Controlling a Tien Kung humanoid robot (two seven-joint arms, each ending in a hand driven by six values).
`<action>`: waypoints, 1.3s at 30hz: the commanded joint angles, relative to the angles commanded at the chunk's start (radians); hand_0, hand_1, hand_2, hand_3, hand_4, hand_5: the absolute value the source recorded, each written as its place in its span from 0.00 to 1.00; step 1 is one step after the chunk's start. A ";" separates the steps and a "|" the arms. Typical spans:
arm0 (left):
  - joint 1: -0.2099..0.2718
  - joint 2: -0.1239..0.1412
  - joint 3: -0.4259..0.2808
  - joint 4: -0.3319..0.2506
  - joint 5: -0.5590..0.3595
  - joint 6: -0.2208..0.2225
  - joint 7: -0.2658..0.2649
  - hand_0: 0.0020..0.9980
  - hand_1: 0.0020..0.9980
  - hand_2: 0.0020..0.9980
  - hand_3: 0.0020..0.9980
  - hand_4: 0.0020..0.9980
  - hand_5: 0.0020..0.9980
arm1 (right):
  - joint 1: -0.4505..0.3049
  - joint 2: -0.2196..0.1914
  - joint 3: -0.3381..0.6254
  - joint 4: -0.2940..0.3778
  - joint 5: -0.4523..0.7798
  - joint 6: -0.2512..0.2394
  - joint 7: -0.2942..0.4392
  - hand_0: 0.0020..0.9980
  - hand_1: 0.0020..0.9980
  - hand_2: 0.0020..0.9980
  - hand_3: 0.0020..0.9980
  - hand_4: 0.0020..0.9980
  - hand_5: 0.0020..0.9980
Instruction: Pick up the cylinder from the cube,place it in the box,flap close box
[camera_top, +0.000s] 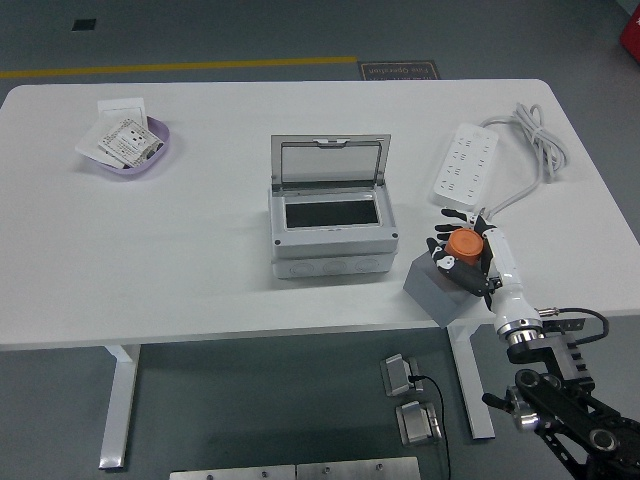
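The cylinder (462, 244) was seen as short, orange and round-topped, at the grey cube (437, 287) near the table's (200, 260) front right edge. The right hand (468, 252) was around it, dark fingers (444, 262) extended past its sides, not yet closed in a grasp; whether it was lifted clear of the cube could not be told. The box (328, 232), light grey, was placed mid-table to the left of the cube, its clear-windowed flap (329, 161) stood upright at the back and a dark opening exposed. A white power strip (465, 166) was laid behind the hand, cord looped toward the far right corner. A lilac tray (150, 160) holding packets was noted far left.
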 joint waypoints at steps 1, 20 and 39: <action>0.000 0.000 0.000 0.000 0.000 0.000 0.000 0.62 0.64 0.57 0.55 0.58 0.09 | 0.000 0.000 0.000 0.000 0.002 0.000 0.001 0.60 0.63 0.63 0.73 0.70 0.10; 0.006 0.004 -0.057 -0.008 0.052 0.004 -0.005 0.62 0.64 0.58 0.56 0.59 0.09 | -0.001 0.004 -0.008 0.000 0.073 -0.004 0.018 0.56 0.51 0.50 0.42 0.28 0.00; 0.006 0.005 -0.067 -0.009 0.058 0.005 -0.010 0.62 0.65 0.58 0.56 0.61 0.10 | 0.012 -0.005 -0.005 0.038 0.024 -0.022 0.009 0.44 0.39 0.40 0.27 0.15 0.00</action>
